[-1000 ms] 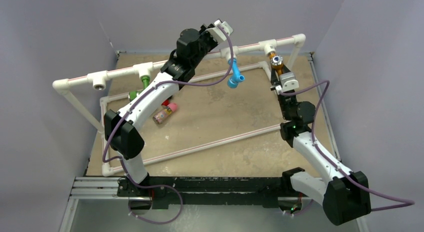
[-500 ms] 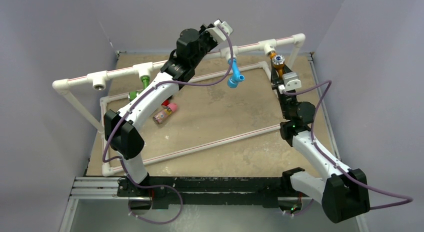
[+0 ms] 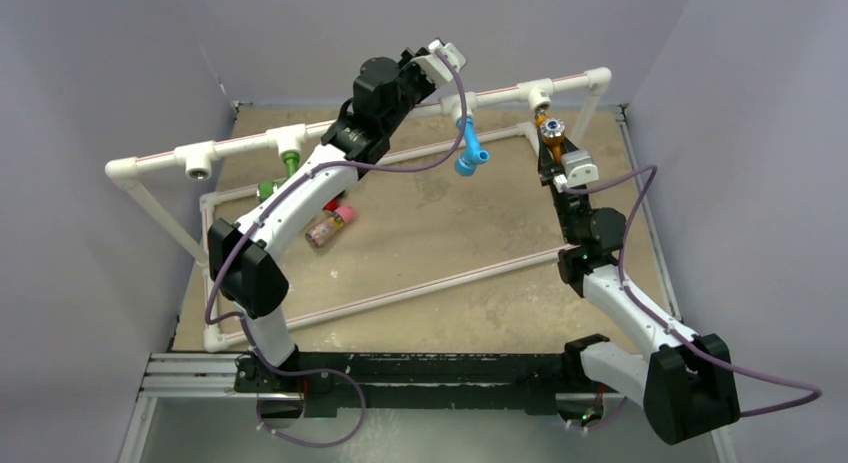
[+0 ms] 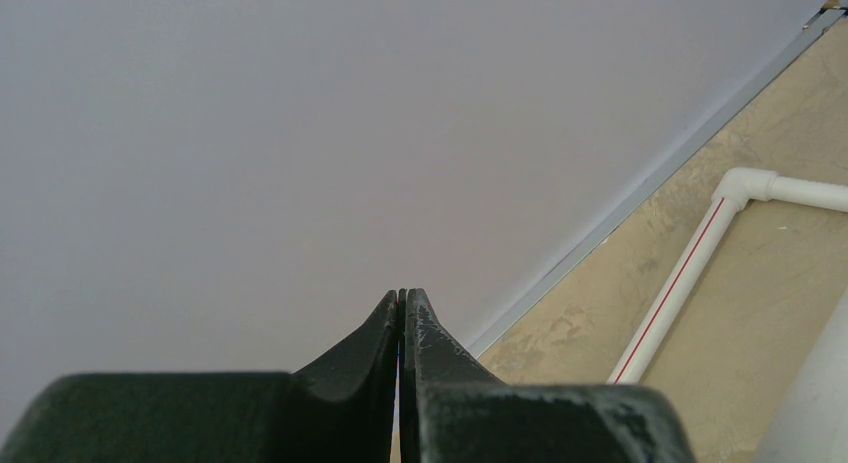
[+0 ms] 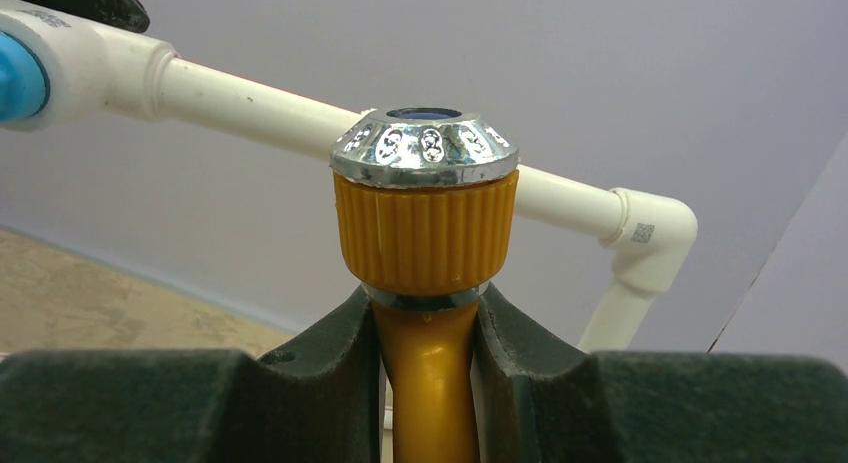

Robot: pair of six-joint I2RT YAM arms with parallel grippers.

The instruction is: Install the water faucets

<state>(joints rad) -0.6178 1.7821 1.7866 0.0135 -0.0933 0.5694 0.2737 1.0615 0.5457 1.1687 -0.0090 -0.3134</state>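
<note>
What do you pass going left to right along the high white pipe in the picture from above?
First an empty socket → green faucet → blue faucet → orange faucet → elbow.

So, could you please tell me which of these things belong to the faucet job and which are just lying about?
Job: orange faucet in the right claw; blue faucet and green faucet on the white pipe rail; empty tee socket.
Lying about: pink-capped item on the table.

A white pipe frame (image 3: 598,79) stands on the tan tabletop (image 3: 450,233).
</note>
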